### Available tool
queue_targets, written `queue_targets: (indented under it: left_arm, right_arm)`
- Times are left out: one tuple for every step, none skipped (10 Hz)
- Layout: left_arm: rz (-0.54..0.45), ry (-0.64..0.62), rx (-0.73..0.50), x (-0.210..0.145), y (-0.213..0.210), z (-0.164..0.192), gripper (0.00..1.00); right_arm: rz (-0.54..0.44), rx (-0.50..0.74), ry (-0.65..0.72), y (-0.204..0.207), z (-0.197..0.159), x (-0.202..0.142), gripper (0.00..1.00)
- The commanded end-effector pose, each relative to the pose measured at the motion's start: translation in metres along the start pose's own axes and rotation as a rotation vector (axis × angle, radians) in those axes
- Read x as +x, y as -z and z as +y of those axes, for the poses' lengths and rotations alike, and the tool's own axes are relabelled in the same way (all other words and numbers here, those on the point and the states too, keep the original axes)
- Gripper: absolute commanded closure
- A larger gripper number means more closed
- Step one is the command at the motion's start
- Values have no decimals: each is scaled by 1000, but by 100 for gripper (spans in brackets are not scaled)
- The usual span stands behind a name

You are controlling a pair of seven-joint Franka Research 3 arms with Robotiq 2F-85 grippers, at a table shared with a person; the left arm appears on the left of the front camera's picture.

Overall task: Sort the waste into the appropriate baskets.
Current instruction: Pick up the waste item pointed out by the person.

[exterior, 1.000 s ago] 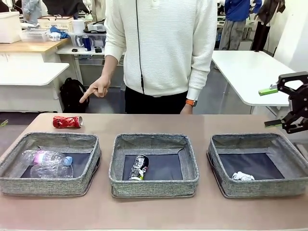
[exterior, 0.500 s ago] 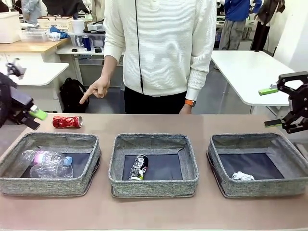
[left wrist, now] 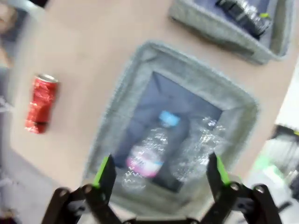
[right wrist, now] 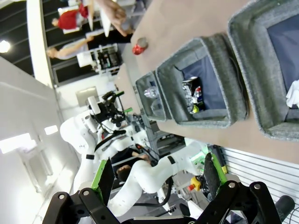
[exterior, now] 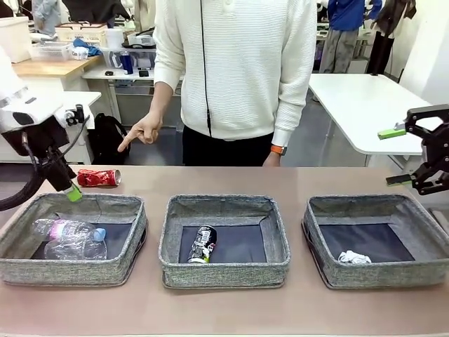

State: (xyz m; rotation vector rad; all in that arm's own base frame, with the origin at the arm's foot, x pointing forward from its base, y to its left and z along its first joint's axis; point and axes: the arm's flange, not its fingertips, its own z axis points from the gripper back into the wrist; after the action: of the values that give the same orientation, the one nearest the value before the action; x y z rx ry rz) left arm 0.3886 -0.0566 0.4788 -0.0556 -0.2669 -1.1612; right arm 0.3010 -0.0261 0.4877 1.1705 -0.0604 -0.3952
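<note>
A crushed red soda can [exterior: 98, 177] lies on the table behind the left basket [exterior: 70, 270], and the person's hand [exterior: 140, 130] points down toward it. My left gripper [exterior: 69, 189] hovers open at that basket's far left corner, just left of the can. In the left wrist view the open left gripper [left wrist: 161, 170] looks down on the pink-labelled bottle [left wrist: 149, 151], a second clear bottle [left wrist: 201, 149] and the red can [left wrist: 41, 102]. The black can [exterior: 202, 243] lies in the middle basket [exterior: 224, 270]. A paper wad [exterior: 353, 258] rests in the right basket [exterior: 379, 274]. My right gripper [exterior: 410, 154] hangs open above the table's right edge.
The person in a white sweater [exterior: 238, 63] stands at the far side, close to the table edge. White tables and a black bag [exterior: 105, 137] stand behind. Bare tabletop runs behind and in front of the baskets.
My left arm has come in from the left and moved right, to the far left corner of the left basket near the red can. The right arm has stayed still.
</note>
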Motion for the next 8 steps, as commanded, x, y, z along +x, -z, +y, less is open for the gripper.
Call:
queue_targets:
  left_arm:
    - [-23, 236, 282, -1, 8, 12, 0]
    - [98, 269, 284, -2, 23, 14, 0]
    - [185, 320, 294, -6, 37, 13, 0]
    - [189, 192, 248, -8, 40, 15, 0]
    - [130, 318, 251, 11, 14, 9, 0]
    - [130, 318, 251, 11, 14, 9, 0]
    - [130, 318, 251, 11, 14, 9, 0]
    - [130, 318, 251, 11, 14, 9, 0]
  right_arm:
    - [3, 19, 18, 0, 4, 0, 0]
    - [3, 19, 18, 0, 4, 0, 0]
    - [3, 19, 18, 0, 4, 0, 0]
    - [3, 19, 18, 0, 4, 0, 0]
    - [3, 19, 18, 0, 4, 0, 0]
    - [3, 19, 18, 0, 4, 0, 0]
    - [3, 19, 18, 0, 4, 0, 0]
    - [3, 19, 18, 0, 4, 0, 0]
